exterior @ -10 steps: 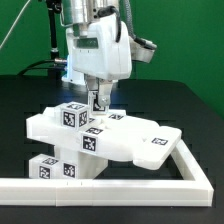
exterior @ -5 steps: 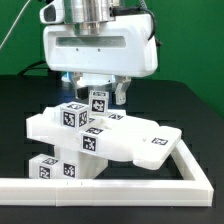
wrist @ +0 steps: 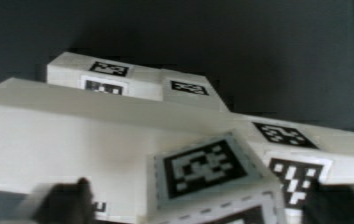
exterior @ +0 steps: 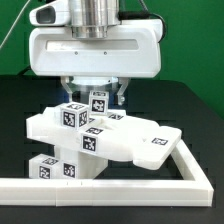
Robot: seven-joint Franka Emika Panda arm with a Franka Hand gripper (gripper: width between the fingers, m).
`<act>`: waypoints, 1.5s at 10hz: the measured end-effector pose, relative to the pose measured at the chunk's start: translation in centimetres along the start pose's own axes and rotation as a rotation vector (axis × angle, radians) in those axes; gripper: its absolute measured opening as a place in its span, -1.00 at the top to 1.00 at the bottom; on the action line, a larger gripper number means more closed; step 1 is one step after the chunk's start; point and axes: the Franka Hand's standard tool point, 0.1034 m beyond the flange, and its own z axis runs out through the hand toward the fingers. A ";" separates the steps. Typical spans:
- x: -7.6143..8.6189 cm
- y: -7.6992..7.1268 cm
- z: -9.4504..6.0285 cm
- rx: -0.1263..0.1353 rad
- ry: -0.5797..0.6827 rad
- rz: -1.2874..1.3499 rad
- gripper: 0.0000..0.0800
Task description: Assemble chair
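Near the bench's front edge, just behind one white L-shaped rail (exterior: 150, 180), sits one assembled white chair (exterior: 110, 140) with several square tags. One gripper (exterior: 95, 98) hovers directly above it; whether it grasps anything is unclear.

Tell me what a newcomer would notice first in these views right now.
The end effector and its broad white housing fill the top of the exterior view, fingers straddling a tagged post on the chair. That chair, a cluster of tagged white blocks, sits mid-frame on the black table. A long white rail borders it in front and on the exterior view's right.
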 end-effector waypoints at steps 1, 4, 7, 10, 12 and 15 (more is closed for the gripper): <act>0.0 0.0 0.0 0.001 0.000 0.019 -0.11; 0.0 -0.1 0.0 0.003 -0.001 0.215 0.29; -0.1 -0.2 0.0 0.009 -0.003 0.422 0.29; -0.1 -0.3 0.1 0.026 -0.015 0.798 0.29; 0.0 -0.5 0.1 0.077 -0.031 1.073 0.29; 0.1 -0.5 0.1 0.085 -0.023 1.058 0.02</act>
